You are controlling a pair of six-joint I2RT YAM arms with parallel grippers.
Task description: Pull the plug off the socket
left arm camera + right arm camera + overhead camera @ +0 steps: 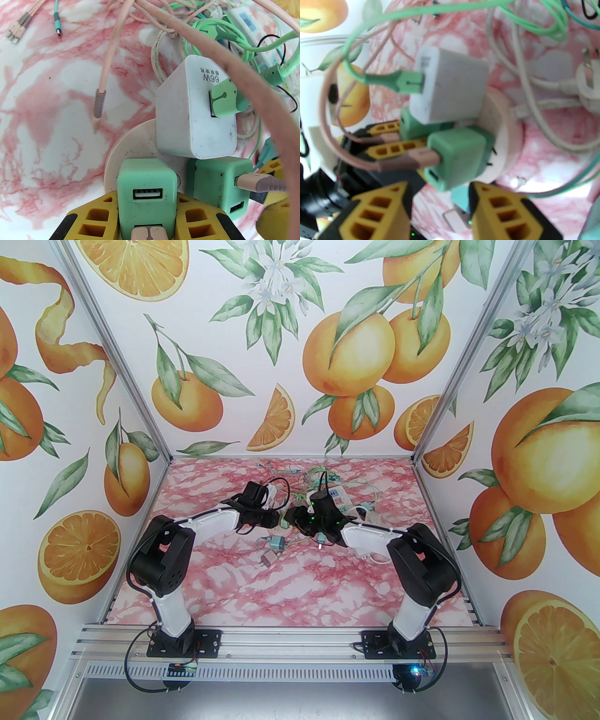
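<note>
**Pull straight, keep the socket from following**

The mint-green cube-shaped plastic plug (146,178) sits in the round pale-pink plastic socket (133,143) over the pink marbled desk (46,117), beside a second green cube plug (218,182) and a white block charger (187,112). The left pincer (146,196) pinches its sides; the right pincer (439,187) stands spread by the second cube. Draw along the prongs, no twisting; the socket probably needs bracing.

the white charger plug (178,112) bears "66w", printed upside down, beside 4 small chinese characters.
</note>
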